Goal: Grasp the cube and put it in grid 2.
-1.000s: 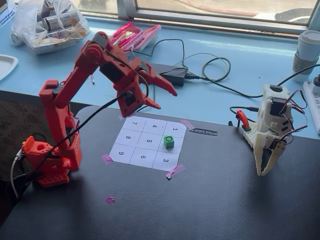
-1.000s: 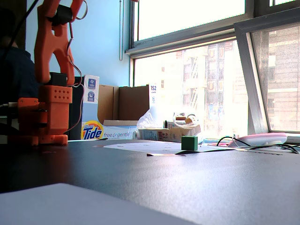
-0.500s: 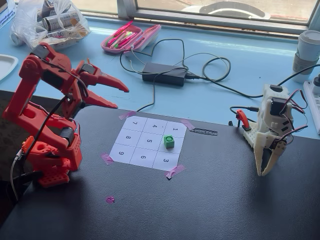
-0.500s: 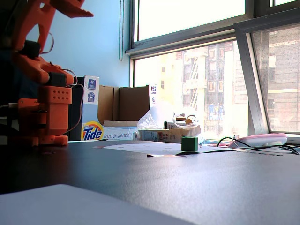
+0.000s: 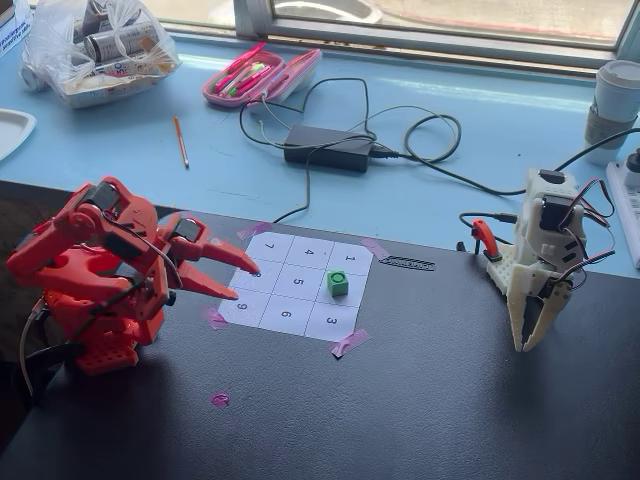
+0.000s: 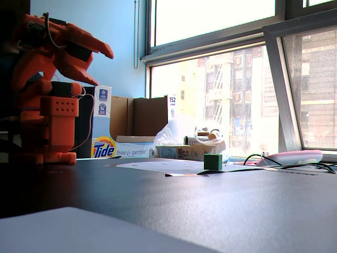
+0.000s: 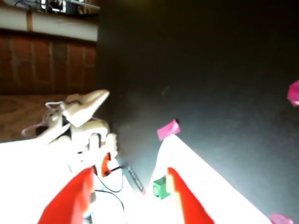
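The green cube (image 5: 338,283) stands on the numbered paper sheet (image 5: 270,300), in the middle cell of the right column, between the cells printed 1 and 3. That cell is grid 2 (image 5: 353,291), and the cube hides its digit. My red gripper (image 5: 242,283) is open and empty, raised high above the table, well left of the cube. From the low fixed view the gripper (image 6: 102,67) is held open above the arm's base, far from the cube (image 6: 212,161). In the wrist view the cube (image 7: 160,187) shows ahead, next to the right finger of the gripper (image 7: 130,171).
A white second arm (image 5: 540,270) stands at the mat's right edge, fingers pointing down. Pink tape scraps (image 5: 348,343) hold the sheet's corners, and one lies loose (image 5: 220,399). Cables, a power brick (image 5: 328,148), a pencil case and a bag lie on the blue table behind.
The red arm has pulled back from above the sheet and folded down to the left, and its gripper is still high above the table. The cube has not moved.
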Available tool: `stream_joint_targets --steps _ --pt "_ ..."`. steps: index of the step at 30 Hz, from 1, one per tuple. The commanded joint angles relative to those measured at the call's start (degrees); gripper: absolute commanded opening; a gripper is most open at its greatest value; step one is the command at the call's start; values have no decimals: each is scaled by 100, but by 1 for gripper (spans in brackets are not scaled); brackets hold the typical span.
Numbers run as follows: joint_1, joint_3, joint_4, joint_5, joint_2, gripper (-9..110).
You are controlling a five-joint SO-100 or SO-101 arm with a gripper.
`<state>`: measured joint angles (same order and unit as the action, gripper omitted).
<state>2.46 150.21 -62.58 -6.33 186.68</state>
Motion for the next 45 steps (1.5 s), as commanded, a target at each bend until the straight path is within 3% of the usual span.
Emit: stream_joint_targets --steps 1,11,16,45 --pt "44 861 387 70 44 24" --pt "-53 2074 360 527 202 24" --pt "-62 2268 308 562 246 0" --pt "-123 2470 404 633 246 0"
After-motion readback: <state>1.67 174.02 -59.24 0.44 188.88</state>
